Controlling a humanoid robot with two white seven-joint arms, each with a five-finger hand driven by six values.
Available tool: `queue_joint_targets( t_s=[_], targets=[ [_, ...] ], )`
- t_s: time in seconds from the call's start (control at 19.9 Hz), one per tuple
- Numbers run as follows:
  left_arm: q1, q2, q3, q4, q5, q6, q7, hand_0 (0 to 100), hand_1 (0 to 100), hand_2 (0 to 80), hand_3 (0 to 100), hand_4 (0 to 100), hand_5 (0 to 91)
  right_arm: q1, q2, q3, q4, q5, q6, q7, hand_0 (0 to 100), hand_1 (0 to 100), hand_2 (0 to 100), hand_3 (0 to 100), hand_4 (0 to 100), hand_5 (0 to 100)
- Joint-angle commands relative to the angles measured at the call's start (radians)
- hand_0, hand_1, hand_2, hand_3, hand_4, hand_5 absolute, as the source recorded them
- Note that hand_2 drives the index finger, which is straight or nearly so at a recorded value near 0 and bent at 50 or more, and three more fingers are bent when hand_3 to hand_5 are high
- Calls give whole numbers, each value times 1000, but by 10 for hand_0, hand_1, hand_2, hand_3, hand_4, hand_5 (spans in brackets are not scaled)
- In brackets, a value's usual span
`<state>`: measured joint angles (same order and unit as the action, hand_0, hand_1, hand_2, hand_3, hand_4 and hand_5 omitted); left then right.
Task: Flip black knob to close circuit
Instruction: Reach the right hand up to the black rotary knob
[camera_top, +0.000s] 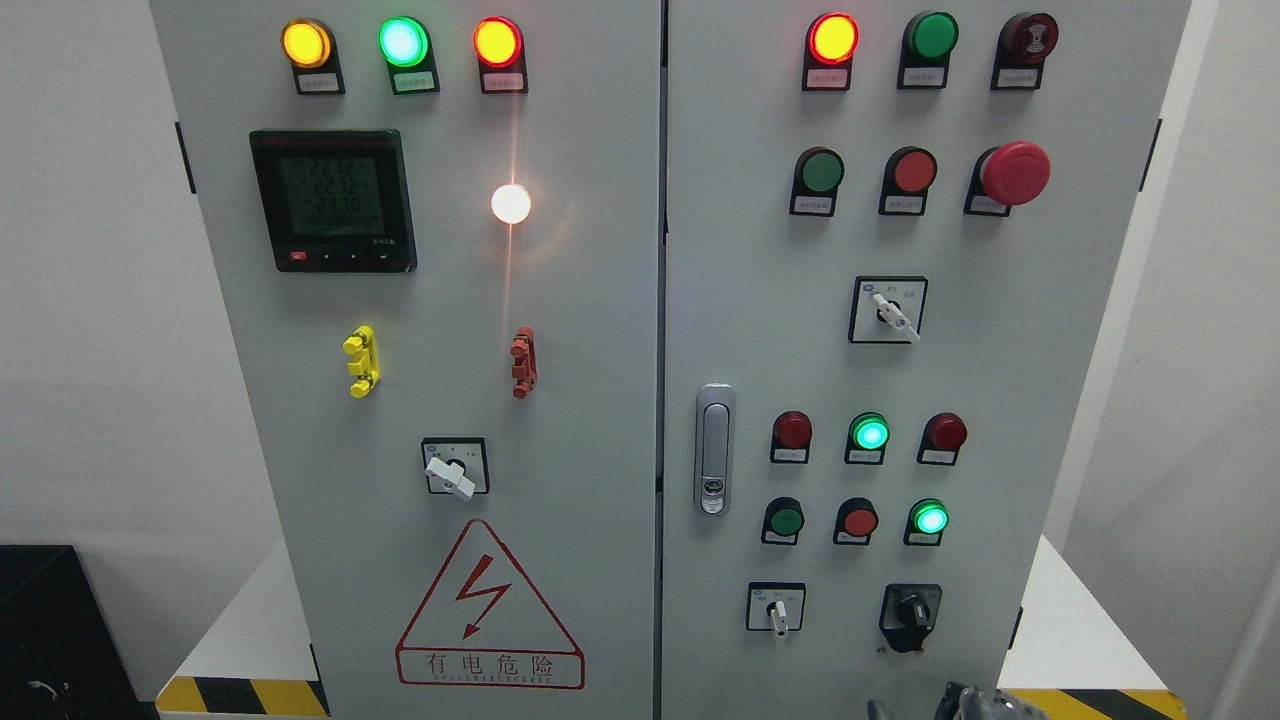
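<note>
The black knob (910, 610) is a rotary selector on a black plate at the lower right of the grey cabinet's right door (1060, 330). Its handle points roughly straight up and down. Only the grey tip of my right hand (968, 702) shows at the bottom edge, just below and slightly right of the knob, not touching it. Most of the hand is cut off by the frame. My left arm is out of view.
A white selector switch (777, 610) sits left of the knob, with lit green lamps (930, 518) and red buttons above. A door latch (713, 450) stands near the door seam. A red emergency stop (1014, 172) protrudes at upper right. A black box (50, 630) stands at lower left.
</note>
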<state>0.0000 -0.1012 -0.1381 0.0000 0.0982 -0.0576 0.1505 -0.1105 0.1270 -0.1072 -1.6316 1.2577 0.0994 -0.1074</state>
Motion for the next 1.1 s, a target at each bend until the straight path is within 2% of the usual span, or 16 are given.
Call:
queue_joint_targets(
  t_s=[0.0, 0.25, 0.45, 1.05],
  targets=[
    [23, 0, 0, -29, 0, 1, 0, 120, 556, 0, 0, 0, 0, -38, 0, -11, 18, 28, 12, 20, 0, 10, 746, 990, 920, 1000],
    [23, 0, 0, -29, 0, 1, 0, 120, 556, 0, 0, 0, 0, -72, 0, -12, 27, 29, 33, 23, 0, 8, 744, 990, 919, 1000],
    [21, 0, 0, -29, 0, 1, 0, 120, 556, 0, 0, 0, 0, -80, 2, -35, 27, 52, 33, 20, 0, 10, 740, 988, 920, 1000],
    [23, 0, 0, -29, 0, 1, 0, 120, 556, 0, 0, 0, 0, -126, 5, -37, 78, 55, 51, 20, 0, 39, 706, 953, 906, 1000]
  ],
)
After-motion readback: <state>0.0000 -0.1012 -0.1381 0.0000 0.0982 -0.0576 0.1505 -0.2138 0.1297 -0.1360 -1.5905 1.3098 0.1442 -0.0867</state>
